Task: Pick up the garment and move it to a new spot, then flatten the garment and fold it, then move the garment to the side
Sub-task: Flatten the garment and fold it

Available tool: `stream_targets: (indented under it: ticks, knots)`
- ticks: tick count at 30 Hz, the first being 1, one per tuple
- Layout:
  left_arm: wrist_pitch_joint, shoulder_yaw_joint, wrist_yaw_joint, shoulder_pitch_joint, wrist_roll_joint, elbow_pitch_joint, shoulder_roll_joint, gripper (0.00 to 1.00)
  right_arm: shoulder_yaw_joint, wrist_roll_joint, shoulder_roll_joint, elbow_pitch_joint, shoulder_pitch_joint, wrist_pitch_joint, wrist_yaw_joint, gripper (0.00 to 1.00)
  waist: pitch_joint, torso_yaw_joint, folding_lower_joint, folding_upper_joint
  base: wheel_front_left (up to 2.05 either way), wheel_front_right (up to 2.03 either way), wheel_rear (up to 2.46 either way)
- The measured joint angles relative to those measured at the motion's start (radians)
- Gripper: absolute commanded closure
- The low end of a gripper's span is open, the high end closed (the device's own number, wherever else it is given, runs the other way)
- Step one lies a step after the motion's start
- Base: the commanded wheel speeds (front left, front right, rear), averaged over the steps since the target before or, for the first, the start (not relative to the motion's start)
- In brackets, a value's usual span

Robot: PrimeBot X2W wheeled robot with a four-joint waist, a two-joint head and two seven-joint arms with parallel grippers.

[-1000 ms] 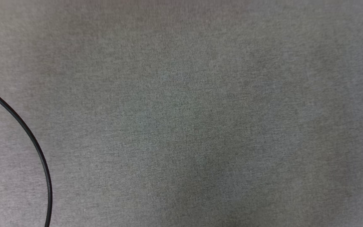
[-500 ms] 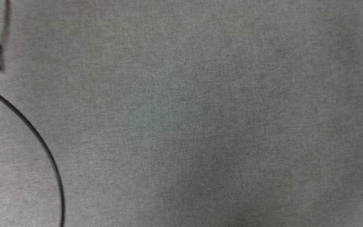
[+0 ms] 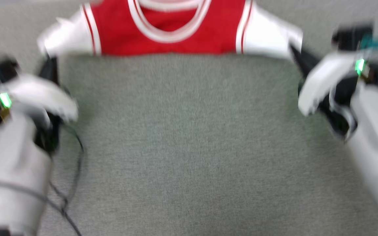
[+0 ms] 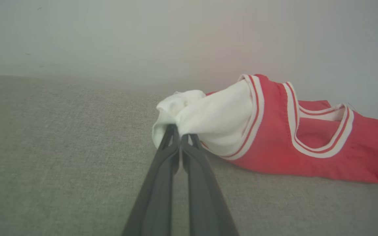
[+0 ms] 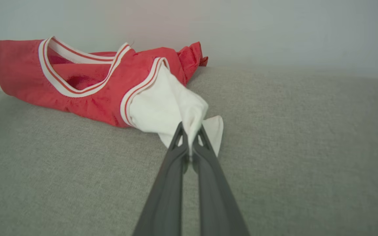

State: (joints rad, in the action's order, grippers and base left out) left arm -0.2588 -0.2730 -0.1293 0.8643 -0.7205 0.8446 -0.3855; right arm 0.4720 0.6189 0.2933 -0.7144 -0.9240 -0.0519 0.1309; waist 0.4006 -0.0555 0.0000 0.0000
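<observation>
The garment (image 3: 169,42), a red jersey with white short sleeves and striped trim, lies stretched across the far part of the grey cloth surface in the blurred head view. My left gripper (image 3: 48,60) is shut on its left white sleeve, and my right gripper (image 3: 294,52) is shut on its right white sleeve. In the left wrist view my left gripper (image 4: 179,132) pinches bunched white sleeve cloth of the garment (image 4: 274,141), which rests on the surface. In the right wrist view my right gripper (image 5: 190,131) pinches the other sleeve of the garment (image 5: 87,91). The chest is in view.
A grey fabric surface (image 3: 189,147) spreads between my two arms. A thin black cable (image 3: 74,154) hangs by my left forearm. A pale wall (image 4: 110,39) rises just behind the garment in both wrist views.
The whole head picture has shifted, so the camera has moved: earlier it held grey cloth and a cable, now the garment and both arms are in it.
</observation>
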Motion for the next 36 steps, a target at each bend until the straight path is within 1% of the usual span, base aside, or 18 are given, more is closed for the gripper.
stream_targets:
  ticks: [2, 5, 8, 10, 15, 19, 21, 25, 28, 29, 30, 31, 32, 36]
  knots:
    - [-0.001, 0.013, 0.002, -0.101, 0.000, -0.035, 0.012, 1.00, 0.006, 0.014, 0.013, 0.012, 0.080, 0.005, 0.000, 1.00, -0.042, 0.001, 0.0000, 0.0000, 0.00, 0.00, 0.00]
    - [-0.001, 0.049, 0.016, -0.246, 0.003, -0.098, 0.025, 1.00, 0.012, 0.034, 0.033, 0.034, 0.194, 0.008, 0.000, 1.00, -0.106, 0.003, -0.0001, 0.0000, 0.00, 0.00, 0.00]
    - [-0.001, 0.075, 0.025, -0.388, -0.001, -0.155, 0.040, 1.00, 0.011, 0.050, 0.038, 0.059, 0.308, 0.010, 0.000, 1.00, -0.168, 0.007, -0.0001, 0.0000, 0.00, 0.00, 0.00]
    - [-0.002, 0.086, 0.038, -0.473, 0.004, -0.195, 0.041, 1.00, 0.005, 0.054, 0.043, 0.077, 0.382, 0.011, 0.000, 1.00, -0.207, 0.010, -0.0002, 0.0000, 0.00, 0.00, 0.00]
    - [-0.002, 0.093, 0.094, -0.685, 0.021, -0.324, 0.040, 1.00, -0.035, 0.057, 0.054, 0.129, 0.573, 0.013, 0.000, 1.00, -0.297, 0.017, -0.0003, 0.0000, 0.00, 0.00, 0.00]
    - [0.003, 0.105, 0.143, -0.836, 0.019, -0.433, 0.028, 1.00, -0.095, 0.047, 0.052, 0.175, 0.723, 0.006, 0.000, 1.00, -0.350, 0.023, -0.0004, 0.0000, 0.00, 0.00, 0.00]
    - [0.013, 0.110, 0.169, -0.904, 0.014, -0.492, 0.025, 1.00, -0.130, 0.024, 0.050, 0.203, 0.793, 0.003, 0.000, 1.00, -0.371, 0.026, -0.0004, 0.0000, 0.00, 0.00, 0.00]
    - [0.043, 0.108, 0.221, -1.020, 0.020, -0.610, 0.014, 1.00, -0.211, -0.016, 0.027, 0.262, 0.926, -0.010, 0.000, 1.00, -0.398, 0.038, -0.0004, 0.0001, 0.00, 0.00, 0.00]
    - [0.063, 0.111, 0.246, -1.076, 0.010, -0.682, 0.014, 1.00, -0.267, -0.062, 0.006, 0.307, 0.994, -0.030, 0.000, 1.00, -0.404, 0.047, -0.0003, 0.0000, 0.00, 0.00, 0.00]
    - [0.064, 0.112, 0.254, -1.088, 0.013, -0.700, 0.011, 1.00, -0.279, -0.082, -0.001, 0.321, 1.010, -0.040, 0.000, 0.92, -0.403, 0.049, -0.0003, 0.0001, 0.00, 0.00, 0.00]
    - [0.068, 0.114, 0.260, -1.095, 0.012, -0.719, 0.011, 1.00, -0.294, -0.104, -0.008, 0.334, 1.025, -0.049, 0.000, 0.65, -0.403, 0.052, -0.0003, 0.0001, 0.00, 0.00, 0.00]
    - [0.073, 0.110, 0.264, -1.100, 0.014, -0.739, 0.009, 1.00, -0.306, -0.116, -0.018, 0.349, 1.035, -0.056, 0.000, 0.17, -0.402, 0.054, -0.0003, 0.0001, 0.00, 0.00, 0.00]
    - [0.077, 0.105, 0.270, -1.103, 0.020, -0.758, 0.008, 1.00, -0.317, -0.131, -0.026, 0.365, 1.039, -0.060, 0.000, 0.00, -0.400, 0.056, -0.0003, 0.0000, 0.00, 0.00, 0.00]
    - [0.082, 0.084, 0.282, -1.103, 0.045, -0.818, 0.006, 1.00, -0.355, -0.180, -0.049, 0.445, 1.028, -0.058, 0.000, 0.00, -0.389, 0.065, -0.0002, 0.0000, 0.00, 0.00, 0.00]
